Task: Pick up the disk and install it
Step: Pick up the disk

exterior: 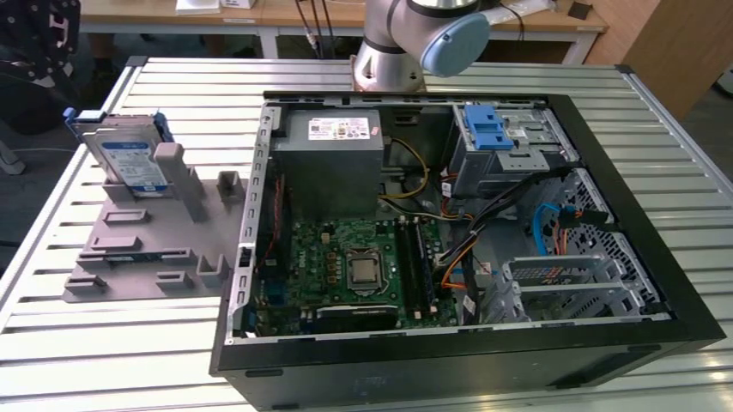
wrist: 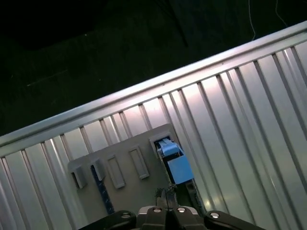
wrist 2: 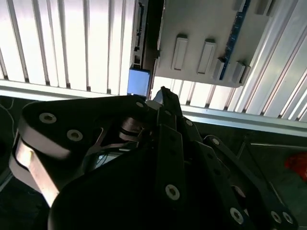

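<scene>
The disk (exterior: 124, 156) is a silver drive with a blue-and-white label and a blue frame. It stands on edge at the far end of the grey holder plate (exterior: 137, 236), on the exterior view's left. From above, both wrist views show it as a blue square at the plate's end. My gripper (wrist 2: 162, 97) (wrist: 166, 195) hangs high over the table near the plate. Its fingers are shut together and hold nothing.
An open black computer case (exterior: 641, 257) lies on the slatted metal table (exterior: 115, 360), with an empty drive bay and a blue latch (exterior: 490, 129) at its far right. The arm's base (exterior: 396, 51) stands behind the case.
</scene>
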`<state>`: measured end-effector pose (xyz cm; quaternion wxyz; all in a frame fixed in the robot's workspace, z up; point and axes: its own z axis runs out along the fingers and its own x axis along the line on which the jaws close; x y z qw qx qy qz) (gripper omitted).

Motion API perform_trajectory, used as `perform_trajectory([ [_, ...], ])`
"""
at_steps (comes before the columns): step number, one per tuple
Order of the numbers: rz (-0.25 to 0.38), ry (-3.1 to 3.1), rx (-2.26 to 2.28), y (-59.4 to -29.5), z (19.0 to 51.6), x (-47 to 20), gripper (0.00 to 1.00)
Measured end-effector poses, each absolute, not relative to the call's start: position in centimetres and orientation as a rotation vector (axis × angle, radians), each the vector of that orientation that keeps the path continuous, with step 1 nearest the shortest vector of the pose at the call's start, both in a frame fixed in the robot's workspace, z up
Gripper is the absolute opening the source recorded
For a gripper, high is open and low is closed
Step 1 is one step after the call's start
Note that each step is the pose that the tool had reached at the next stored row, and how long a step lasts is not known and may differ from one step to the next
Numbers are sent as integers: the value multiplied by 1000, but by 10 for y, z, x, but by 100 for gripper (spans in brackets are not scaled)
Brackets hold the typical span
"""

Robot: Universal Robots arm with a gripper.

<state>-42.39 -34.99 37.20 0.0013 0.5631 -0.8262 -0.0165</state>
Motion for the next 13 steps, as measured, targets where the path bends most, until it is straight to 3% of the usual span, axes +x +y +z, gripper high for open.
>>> perform_trajectory([
  [13,-44,-2488,1922,-350,362,-424,11],
])
